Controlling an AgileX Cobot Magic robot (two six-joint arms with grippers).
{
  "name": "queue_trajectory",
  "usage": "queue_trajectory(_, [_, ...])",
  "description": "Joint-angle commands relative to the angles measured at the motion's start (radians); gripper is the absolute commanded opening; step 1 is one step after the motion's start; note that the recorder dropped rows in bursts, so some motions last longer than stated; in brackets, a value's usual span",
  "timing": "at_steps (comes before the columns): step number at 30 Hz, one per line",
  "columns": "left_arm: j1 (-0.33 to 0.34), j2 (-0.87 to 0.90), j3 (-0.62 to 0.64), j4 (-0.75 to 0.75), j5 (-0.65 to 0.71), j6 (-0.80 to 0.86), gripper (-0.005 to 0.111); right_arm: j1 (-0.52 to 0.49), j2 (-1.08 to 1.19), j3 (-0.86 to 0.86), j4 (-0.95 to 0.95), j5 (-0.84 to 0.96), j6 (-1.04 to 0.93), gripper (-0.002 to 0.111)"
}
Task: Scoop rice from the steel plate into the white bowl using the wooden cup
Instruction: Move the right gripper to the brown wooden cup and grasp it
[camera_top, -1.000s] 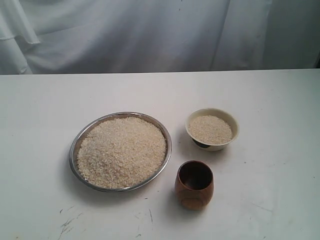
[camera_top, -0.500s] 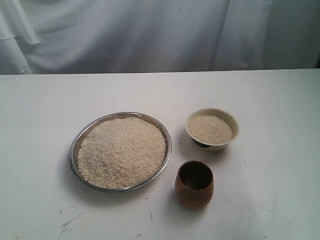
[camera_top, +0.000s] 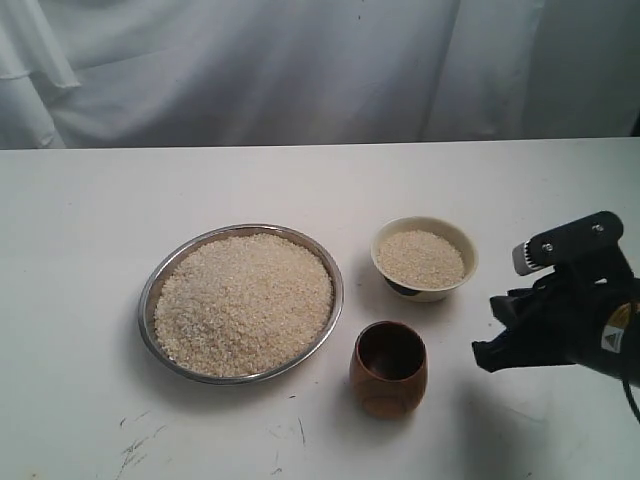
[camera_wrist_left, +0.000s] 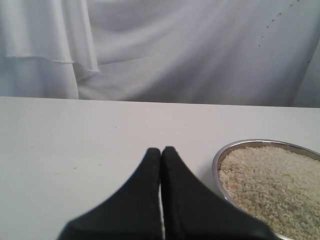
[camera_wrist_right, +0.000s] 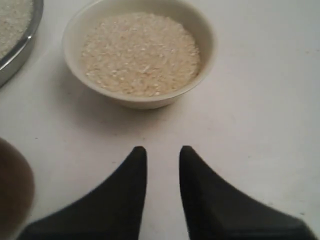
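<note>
White draped cloth (camera_top: 300, 70) closes off the background behind a plain white desk (camera_top: 90, 200). The desk surface carries a few dark scuff marks near its front edge.

**Exterior view.** Only this view shows the full layout.
- The wide, shallow, shiny steel plate (camera_top: 146, 295) sits left of centre, heaped with off-white uncooked rice (camera_top: 245, 305).
- The small cream-white bowl with a flared rim (camera_top: 471, 250) stands just right of the plate and slightly further back. It also holds rice, level a little below its rim.
- The glossy reddish-brown wooden cup (camera_top: 388, 388) stands upright in front of the gap between plate and bowl. It is near the plate's rim but apart from it, and its dark inside shows no grains.
- The black right arm (camera_top: 575, 310) is at the right edge, level with the cup and apart from it. The finger gap cannot be read from this angle.

**Left wrist view.** Only this view shows the left tool (camera_wrist_left: 161, 152). Its two black fingers are pressed together tip to tip and hold nothing. It sits over bare desk, with the plate's rim and rice just beside it and the cloth folds behind.

**Right wrist view.** The right tool (camera_wrist_right: 162, 152) has its fingers a narrow gap apart, with only desk visible between them. The bowl lies ahead of the tips, not touching. A section of the plate's rim shows in one corner. A blurred brown shape at the frame edge is the cup.
</note>
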Motion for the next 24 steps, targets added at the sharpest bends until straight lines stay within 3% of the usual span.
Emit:
queue_trajectory(1, [-0.004, -0.004, 0.005, 0.0, -0.006, 0.001, 0.0, 0.043, 0.073, 0.013, -0.157, -0.059, 0.191, 0.049])
queue_trajectory(5, [-0.004, -0.004, 0.005, 0.0, -0.006, 0.001, 0.0, 0.101, 0.107, 0.013, -0.354, -0.084, 0.359, 0.07])
queue_trajectory(11, [-0.004, -0.004, 0.005, 0.0, -0.006, 0.001, 0.0, 0.164, 0.107, 0.013, -0.516, -0.124, 0.463, 0.071])
queue_trajectory(15, [-0.004, -0.004, 0.005, 0.0, -0.006, 0.001, 0.0, 0.2, 0.107, 0.013, -0.537, -0.066, 0.467, 0.071])
queue_trajectory(18, [-0.004, -0.004, 0.005, 0.0, -0.006, 0.001, 0.0, 0.221, 0.107, 0.013, -0.668, -0.025, 0.489, 0.074])
queue_trajectory(24, [-0.004, -0.004, 0.005, 0.0, -0.006, 0.001, 0.0, 0.244, 0.106, 0.013, -0.67, -0.192, 0.46, 0.076])
